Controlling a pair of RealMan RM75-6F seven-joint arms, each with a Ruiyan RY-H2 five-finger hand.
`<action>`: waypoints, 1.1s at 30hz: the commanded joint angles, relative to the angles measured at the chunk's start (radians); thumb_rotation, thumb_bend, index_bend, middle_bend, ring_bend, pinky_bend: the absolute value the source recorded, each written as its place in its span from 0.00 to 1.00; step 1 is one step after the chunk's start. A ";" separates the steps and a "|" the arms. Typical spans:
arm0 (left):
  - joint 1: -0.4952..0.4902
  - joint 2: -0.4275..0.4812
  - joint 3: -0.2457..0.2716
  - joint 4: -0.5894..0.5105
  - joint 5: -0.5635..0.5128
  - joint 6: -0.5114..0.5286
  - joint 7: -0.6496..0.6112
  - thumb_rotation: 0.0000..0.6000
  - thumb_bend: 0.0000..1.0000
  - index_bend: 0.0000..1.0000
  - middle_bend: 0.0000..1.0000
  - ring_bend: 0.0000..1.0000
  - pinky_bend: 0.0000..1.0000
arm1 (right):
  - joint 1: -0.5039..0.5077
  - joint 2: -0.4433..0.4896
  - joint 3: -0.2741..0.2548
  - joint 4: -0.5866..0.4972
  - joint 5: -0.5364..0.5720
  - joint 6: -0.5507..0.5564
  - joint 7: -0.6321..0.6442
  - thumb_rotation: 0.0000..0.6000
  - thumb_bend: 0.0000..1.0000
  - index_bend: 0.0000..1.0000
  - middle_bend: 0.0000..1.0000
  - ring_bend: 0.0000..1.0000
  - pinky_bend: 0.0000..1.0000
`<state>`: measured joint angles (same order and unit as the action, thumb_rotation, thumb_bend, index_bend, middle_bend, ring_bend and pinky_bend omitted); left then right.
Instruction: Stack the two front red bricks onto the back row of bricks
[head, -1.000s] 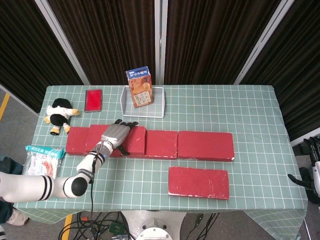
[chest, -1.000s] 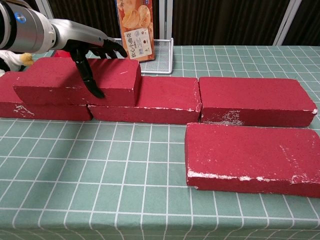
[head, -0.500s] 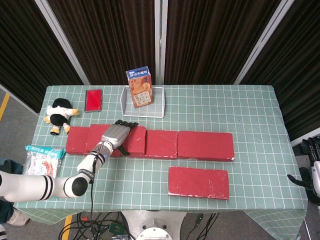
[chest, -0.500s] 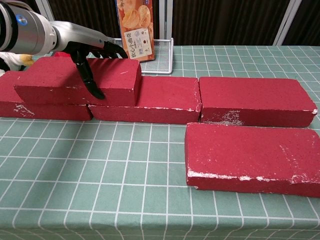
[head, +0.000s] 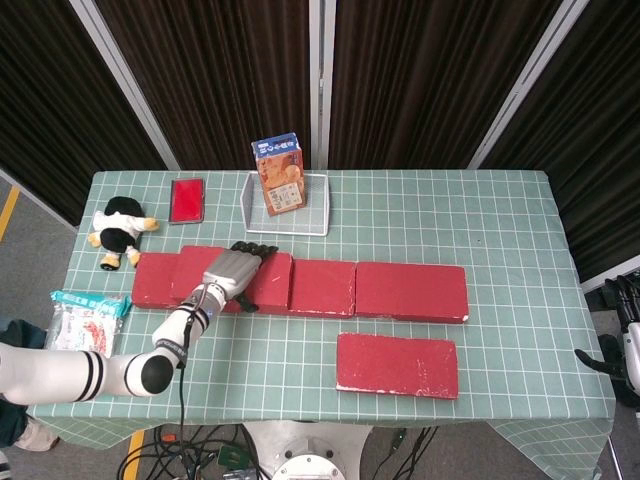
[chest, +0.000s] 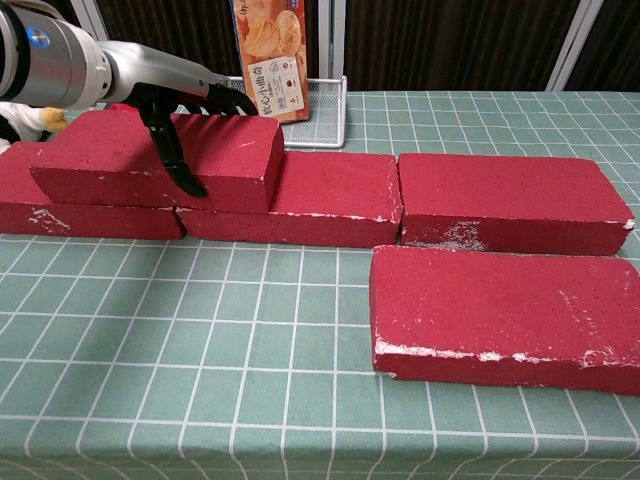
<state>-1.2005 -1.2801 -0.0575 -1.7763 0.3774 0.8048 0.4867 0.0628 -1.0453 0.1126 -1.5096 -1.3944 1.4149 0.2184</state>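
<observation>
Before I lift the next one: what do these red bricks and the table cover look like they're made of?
The front brick looks like painted foam or a light masonry mock-up: matte, grainy red with white chips along its edges. I can't tell which. The table cover looks like thin vinyl or cloth: smooth green with a printed white grid, draping over the table edge in the head view.

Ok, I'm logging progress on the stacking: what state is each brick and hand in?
Stacked brick: on the back row, gripped by the left hand.
Front brick: flat on the table, untouched.
Back row: flat, end to end.
Right hand: at the table's edge, holding nothing visible.
</observation>
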 joint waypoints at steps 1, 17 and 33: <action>-0.002 0.001 0.000 -0.001 -0.002 0.003 -0.001 1.00 0.15 0.04 0.05 0.03 0.00 | 0.000 0.001 0.000 -0.001 0.000 0.001 -0.001 1.00 0.00 0.00 0.00 0.00 0.00; -0.015 -0.004 0.009 0.002 -0.024 -0.005 -0.009 1.00 0.15 0.04 0.00 0.00 0.00 | -0.001 0.000 0.000 0.004 0.004 -0.001 0.002 1.00 0.00 0.00 0.00 0.00 0.00; -0.019 0.002 0.006 -0.005 -0.020 -0.002 -0.025 1.00 0.13 0.04 0.00 0.00 0.00 | -0.003 0.003 0.001 0.001 0.003 0.003 0.003 1.00 0.00 0.00 0.00 0.00 0.00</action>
<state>-1.2191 -1.2778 -0.0517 -1.7808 0.3570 0.8033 0.4619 0.0600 -1.0423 0.1141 -1.5080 -1.3920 1.4177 0.2214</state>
